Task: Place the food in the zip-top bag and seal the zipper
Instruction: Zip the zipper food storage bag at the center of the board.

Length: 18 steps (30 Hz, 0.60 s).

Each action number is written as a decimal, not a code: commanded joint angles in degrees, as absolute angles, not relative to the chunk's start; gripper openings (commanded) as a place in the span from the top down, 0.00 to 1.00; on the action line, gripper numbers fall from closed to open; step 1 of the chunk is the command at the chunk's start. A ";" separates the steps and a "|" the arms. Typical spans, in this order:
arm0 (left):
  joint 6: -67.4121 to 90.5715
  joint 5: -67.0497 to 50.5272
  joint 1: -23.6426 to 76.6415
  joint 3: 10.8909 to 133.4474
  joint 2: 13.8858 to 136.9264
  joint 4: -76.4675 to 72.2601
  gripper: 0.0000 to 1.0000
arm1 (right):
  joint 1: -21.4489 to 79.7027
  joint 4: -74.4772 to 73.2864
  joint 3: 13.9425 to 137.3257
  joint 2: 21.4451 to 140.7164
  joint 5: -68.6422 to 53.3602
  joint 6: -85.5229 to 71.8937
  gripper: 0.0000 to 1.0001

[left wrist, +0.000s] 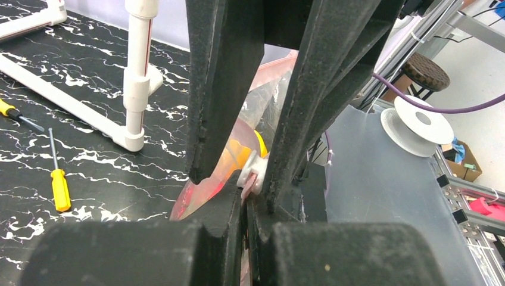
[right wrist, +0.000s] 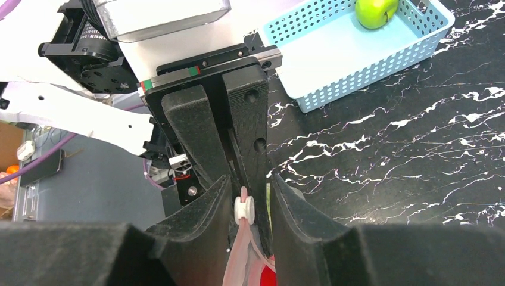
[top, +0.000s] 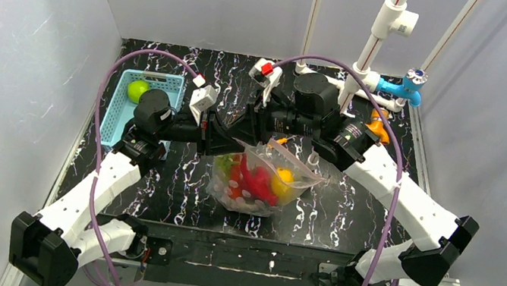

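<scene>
Clear zip-top bag (top: 257, 199) of food (top: 254, 178) sat mid-table, mouth edge between both grippers.
Its zipper (right wrist: 237, 262) ran left to right; the left gripper (left wrist: 245, 208) clamped it, and the right gripper (right wrist: 250, 199) stood narrowly apart around the white slider (right wrist: 244, 210).

Nothing legible here — no text, label, brand, number or sign can be read.
</scene>
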State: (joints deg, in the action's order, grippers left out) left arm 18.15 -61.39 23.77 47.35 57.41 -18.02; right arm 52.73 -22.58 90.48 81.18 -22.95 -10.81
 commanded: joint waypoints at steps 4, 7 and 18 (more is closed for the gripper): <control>17.12 -60.77 24.08 49.57 55.76 -17.92 1.00 | 53.48 -22.73 90.24 78.99 -22.25 -9.79 0.59; 16.98 -60.68 24.08 49.58 55.73 -17.76 1.00 | 53.47 -21.63 88.36 77.58 -22.15 -9.77 0.58; 17.01 -60.82 24.08 49.41 55.43 -18.11 1.00 | 53.45 -21.01 88.85 78.83 -24.00 -10.07 0.66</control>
